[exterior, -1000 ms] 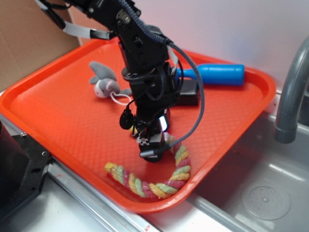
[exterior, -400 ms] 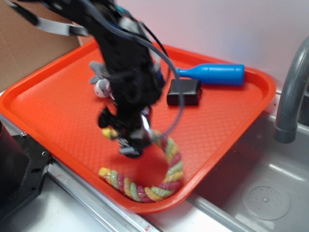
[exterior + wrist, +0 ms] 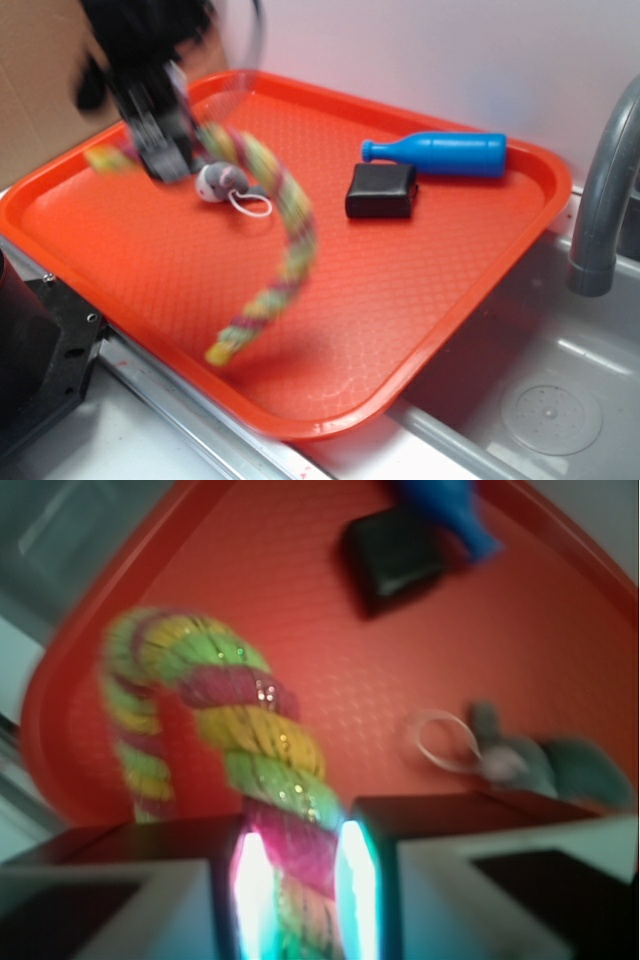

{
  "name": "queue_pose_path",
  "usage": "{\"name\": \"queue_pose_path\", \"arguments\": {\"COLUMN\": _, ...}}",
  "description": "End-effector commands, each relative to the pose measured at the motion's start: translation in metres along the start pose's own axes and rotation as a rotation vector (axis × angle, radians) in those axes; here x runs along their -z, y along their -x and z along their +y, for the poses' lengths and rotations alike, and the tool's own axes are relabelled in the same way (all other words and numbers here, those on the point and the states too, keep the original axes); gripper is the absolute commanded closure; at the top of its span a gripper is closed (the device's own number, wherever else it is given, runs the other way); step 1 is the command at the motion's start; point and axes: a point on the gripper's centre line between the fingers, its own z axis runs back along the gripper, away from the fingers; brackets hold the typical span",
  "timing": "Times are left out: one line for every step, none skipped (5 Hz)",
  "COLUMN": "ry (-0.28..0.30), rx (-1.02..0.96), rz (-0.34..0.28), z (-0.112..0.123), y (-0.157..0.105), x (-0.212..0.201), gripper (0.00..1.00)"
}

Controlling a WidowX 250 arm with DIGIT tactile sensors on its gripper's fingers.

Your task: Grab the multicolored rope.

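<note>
Lifted and carried toward the far-left corner of the orange tray [image 3: 480, 290], the multicolored rope [image 3: 285, 240] is now held clamped between the fingers of the gripper [image 3: 165, 160]. Its free length is draped down over the tray, just beside the grey plush toy [image 3: 222, 180].

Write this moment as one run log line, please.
gripper: shut on rope | rope: hanging over tray | arm: motion-blurred
</note>
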Motion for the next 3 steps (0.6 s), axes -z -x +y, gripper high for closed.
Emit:
{"name": "queue_pose_path", "arguments": {"ry": 0.022, "rx": -0.509, "rz": -0.014, "z": 0.02, "y": 0.018, "x": -0.074, "gripper": 1.0}}
{"name": "queue_pose_path", "arguments": {"ry": 0.029, "rx": -0.654, "rz": -0.095, "z": 0.025, "y": 0.016, "x": -0.088, "gripper": 1.0}}
{"name": "queue_pose_path", "arguments": {"ry": 0.001, "rx": -0.607, "rz": -0.111, "z": 0.024, "y": 0.015, "x": -0.089, "gripper": 1.0}}
